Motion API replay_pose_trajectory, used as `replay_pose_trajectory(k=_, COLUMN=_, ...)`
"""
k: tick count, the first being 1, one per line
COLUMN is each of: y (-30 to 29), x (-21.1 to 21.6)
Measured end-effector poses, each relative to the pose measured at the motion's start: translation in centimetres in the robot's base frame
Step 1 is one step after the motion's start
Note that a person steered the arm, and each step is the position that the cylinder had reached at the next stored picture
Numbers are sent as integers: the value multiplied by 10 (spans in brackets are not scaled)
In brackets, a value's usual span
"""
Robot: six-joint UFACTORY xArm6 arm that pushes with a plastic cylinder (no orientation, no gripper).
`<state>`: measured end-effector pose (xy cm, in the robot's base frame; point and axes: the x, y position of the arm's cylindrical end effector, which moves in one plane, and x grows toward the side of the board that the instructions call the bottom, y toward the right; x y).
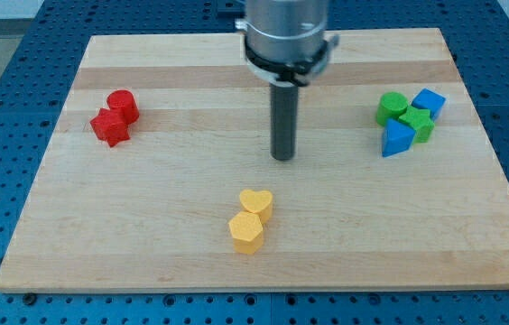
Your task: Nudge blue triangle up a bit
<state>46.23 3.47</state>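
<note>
Standing near the middle of the pale wooden board (146,244), my tip (282,158) touches no block – it is a bare dark rod with nothing to open or close. Well to the view's right lies the blue triangle block (397,139), touching a green star-shaped block (417,123) just above it.

Silver-grey cylindrical arm housing (286,23), black collar ring (288,61), straight dark rod (283,117) below.
</note>
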Motion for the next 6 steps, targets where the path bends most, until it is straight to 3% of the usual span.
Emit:
replay_pose_trajectory(k=3, y=136, x=14)
replay_pose_trajectory(k=6, y=148, x=-11)
